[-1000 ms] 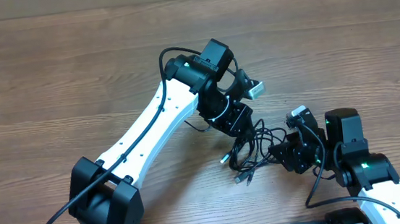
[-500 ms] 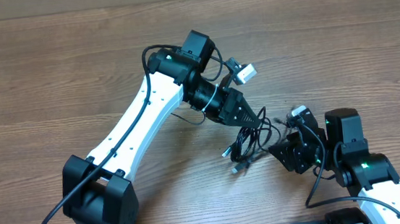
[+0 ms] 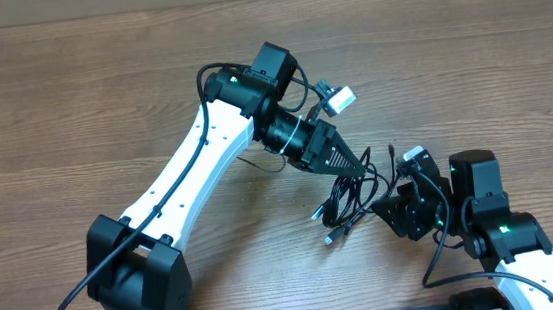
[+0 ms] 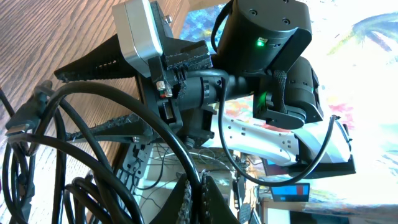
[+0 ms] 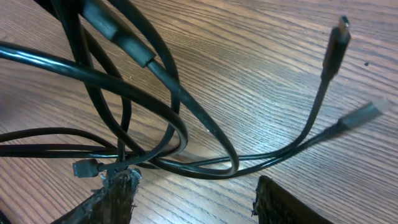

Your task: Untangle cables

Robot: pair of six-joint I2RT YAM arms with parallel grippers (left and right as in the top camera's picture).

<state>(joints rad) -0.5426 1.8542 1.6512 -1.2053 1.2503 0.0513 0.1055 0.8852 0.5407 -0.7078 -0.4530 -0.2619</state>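
The cables [image 3: 344, 201] hang in a loose tangle above the wooden surface [image 3: 70, 93], right of centre and towards the near edge, between the two tools. The left tool [image 3: 358, 164] reaches down into the top of the bunch. In its wrist view its fingers stand almost together [image 4: 196, 186], pinching one black strand that arcs up and away into the loops [image 4: 112, 112]. The right tool [image 3: 390, 209] sits at the right side of the tangle, its fingers spread wide [image 5: 196, 193] and gripping nothing. One thin strand touches its left finger, and several loops cross just ahead of it [image 5: 155, 68]. Two plug tips [image 5: 336, 37] stick out to the right, one sharp and one blurred. In the overhead view, more tips trail out at the lower left of the bunch [image 3: 332, 235].
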